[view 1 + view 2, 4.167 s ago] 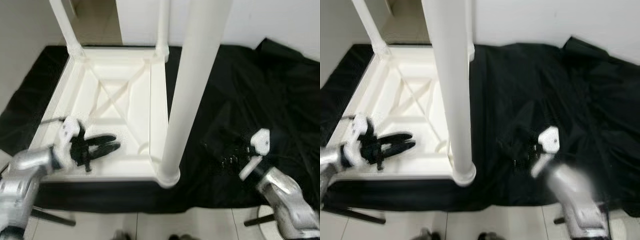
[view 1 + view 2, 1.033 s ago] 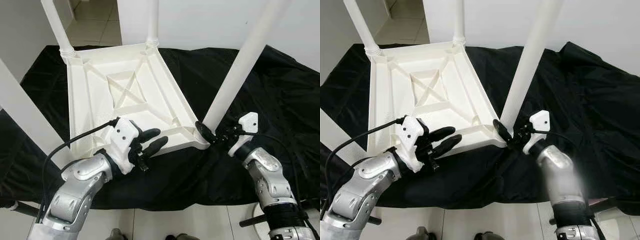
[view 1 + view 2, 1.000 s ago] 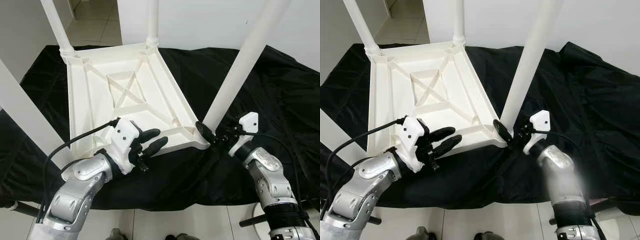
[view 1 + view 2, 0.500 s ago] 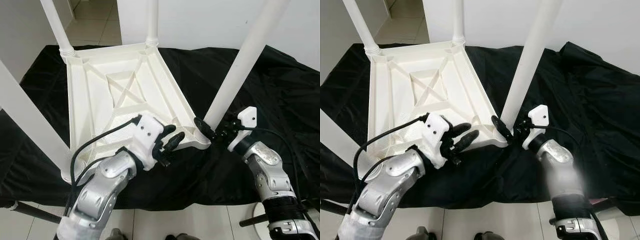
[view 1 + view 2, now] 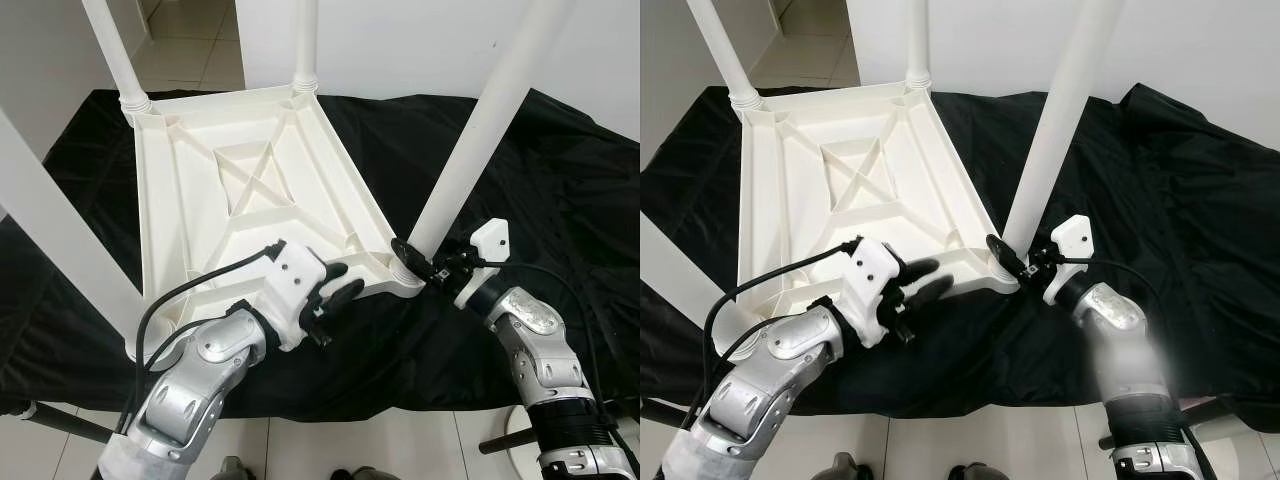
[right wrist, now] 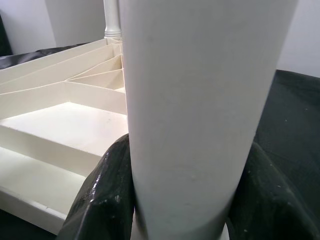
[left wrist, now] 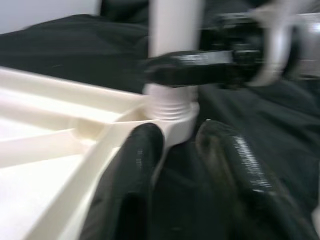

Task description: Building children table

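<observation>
Four white legs stand up from the upside-down children's table [image 5: 250, 190], which lies with its ribbed underside facing up on a black cloth [image 5: 560, 180] spread over a work table on a pale tiled floor [image 5: 190, 60]. Two far legs rise at the table's back corners, one at the far left [image 5: 115, 50] and one further right [image 5: 305, 40]. A third leg [image 5: 60, 250] stands at the near left corner, close to the camera. The fourth, the near right leg [image 5: 475, 130], sits in the threaded socket [image 7: 170, 107] at the table's near right corner and leans slightly to the right as it rises.

The right gripper [image 5: 420, 262] is at the base of that near right leg, just above the socket. In the right wrist view its two black fingers [image 6: 107, 190] lie against either side of the white tube, so it is closed around the leg.

The left gripper [image 5: 335, 290] reaches in from the near left toward the same corner. Its fingers [image 7: 135, 170] are parted a little, with one resting against the table's near edge rail beside the socket and the other over the black cloth just outside the rail. It holds nothing. In the left wrist view the right gripper's black finger crosses in front of the leg just above the threaded collar.

A black cable [image 5: 190, 285] runs along the left arm's silver forearm to its wrist.
</observation>
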`<state>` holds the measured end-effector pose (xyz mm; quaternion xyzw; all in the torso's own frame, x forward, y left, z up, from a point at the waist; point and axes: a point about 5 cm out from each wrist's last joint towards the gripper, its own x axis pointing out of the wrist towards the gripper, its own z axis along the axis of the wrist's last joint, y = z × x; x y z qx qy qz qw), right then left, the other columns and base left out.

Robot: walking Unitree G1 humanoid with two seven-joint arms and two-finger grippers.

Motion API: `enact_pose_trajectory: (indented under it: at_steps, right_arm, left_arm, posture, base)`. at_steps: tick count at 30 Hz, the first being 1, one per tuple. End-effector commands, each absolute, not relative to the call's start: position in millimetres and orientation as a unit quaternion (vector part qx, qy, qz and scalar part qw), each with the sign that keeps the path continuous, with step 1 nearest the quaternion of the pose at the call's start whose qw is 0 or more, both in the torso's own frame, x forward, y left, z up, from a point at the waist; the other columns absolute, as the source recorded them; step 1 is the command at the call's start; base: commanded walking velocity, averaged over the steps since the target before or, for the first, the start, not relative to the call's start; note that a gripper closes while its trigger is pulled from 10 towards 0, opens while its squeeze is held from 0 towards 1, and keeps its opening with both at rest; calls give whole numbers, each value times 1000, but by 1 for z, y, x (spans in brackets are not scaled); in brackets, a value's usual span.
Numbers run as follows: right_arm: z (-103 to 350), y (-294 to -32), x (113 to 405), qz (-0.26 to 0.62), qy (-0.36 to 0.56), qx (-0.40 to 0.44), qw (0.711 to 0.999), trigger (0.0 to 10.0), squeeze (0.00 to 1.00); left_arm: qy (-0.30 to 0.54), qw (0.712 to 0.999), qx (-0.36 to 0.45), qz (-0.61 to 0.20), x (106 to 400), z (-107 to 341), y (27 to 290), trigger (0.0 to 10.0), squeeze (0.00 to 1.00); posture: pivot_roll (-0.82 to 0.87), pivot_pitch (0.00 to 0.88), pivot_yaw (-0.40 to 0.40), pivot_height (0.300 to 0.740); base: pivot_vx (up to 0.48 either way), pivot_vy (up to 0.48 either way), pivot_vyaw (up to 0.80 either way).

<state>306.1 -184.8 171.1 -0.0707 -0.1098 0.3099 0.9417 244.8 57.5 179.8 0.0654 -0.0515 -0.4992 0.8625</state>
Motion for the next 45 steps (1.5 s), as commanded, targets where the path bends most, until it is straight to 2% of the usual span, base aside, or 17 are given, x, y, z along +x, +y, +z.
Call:
enact_pose_trajectory:
  at_steps: [1, 2, 3, 4, 5, 10, 14, 16, 24, 29, 34, 35, 40, 41, 45]
  right_arm:
    - [167, -186, 304, 307, -100, -71, 944, 157, 0]
    - [166, -185, 304, 302, -99, -70, 946, 7765, 0]
    - [166, -185, 304, 298, -99, -69, 947, 7765, 0]
    - [167, -184, 305, 296, -99, -69, 948, 10000, 0]
    - [167, -182, 304, 293, -99, -65, 949, 10000, 0]
    - [168, -180, 303, 286, -98, -62, 951, 10000, 0]
    - [167, -175, 306, 211, -80, -70, 972, 10000, 0]
    - [167, -174, 306, 201, -79, -68, 974, 10000, 0]
    - [167, -145, 299, 45, -65, 30, 996, 10000, 0]
    - [168, -133, 297, -2, -65, 59, 996, 10000, 0]
    - [169, -125, 295, -27, -63, 75, 995, 10000, 0]
    - [170, -116, 295, -17, -62, 85, 994, 10000, 0]
    - [175, -106, 294, 2, -70, 84, 994, 10000, 0]
    - [177, -107, 294, 11, -77, 82, 994, 10000, 1000]
    - [181, -113, 293, 15, -85, 74, 993, 10000, 1000]
  left_arm:
    - [-47, 850, 74, -519, 242, 175, 56, 10000, 1000]
    - [-42, 853, 76, -514, 243, 174, 56, 10000, 1000]
    - [-39, 855, 77, -511, 244, 174, 56, 10000, 1000]
    - [-39, 854, 79, -512, 244, 174, 55, 10000, 196]
    - [-42, 853, 83, -513, 243, 174, 56, 10000, 0]
    - [-43, 855, 86, -510, 243, 174, 57, 10000, 0]
    - [-62, 864, 89, -492, 247, 178, 60, 10000, 0]
    - [-65, 866, 87, -487, 248, 178, 60, 10000, 0]
    - [-75, 881, 85, -460, 255, 181, 65, 10000, 0]
    - [-80, 886, 87, -449, 256, 181, 66, 10000, 0]
    - [-84, 888, 88, -443, 257, 181, 66, 10000, 0]
    - [-86, 892, 85, -436, 259, 182, 67, 10000, 0]
    - [-86, 896, 80, -427, 261, 183, 69, 10000, 0]
    - [-87, 898, 81, -424, 262, 183, 70, 10000, 0]
    - [-88, 899, 82, -422, 263, 183, 70, 10000, 0]
  posture:
    - [-46, 129, -24, 740]
    - [-45, 130, -25, 740]
    - [-45, 130, -25, 740]
    - [-44, 129, -24, 740]
    - [-44, 130, -24, 740]
    - [-45, 132, -23, 740]
    - [-47, 131, -29, 740]
    - [-47, 131, -29, 740]
    - [-55, 126, -32, 740]
    - [-52, 126, -36, 740]
    - [-52, 126, -37, 740]
    - [-48, 122, -38, 740]
    - [-48, 119, -40, 740]
    - [-47, 114, -44, 740]
    - [-45, 109, -45, 740]
  base:
    - [0, 0, 0]
    - [0, 0, 0]
    - [0, 0, 0]
    - [0, 0, 0]
    - [0, 0, 0]
    - [0, 0, 0]
    - [0, 0, 0]
    - [0, 0, 0]
    - [0, 0, 0]
    - [0, 0, 0]
    - [0, 0, 0]
    - [0, 0, 0]
    - [0, 0, 0]
    - [0, 0, 0]
    - [0, 0, 0]
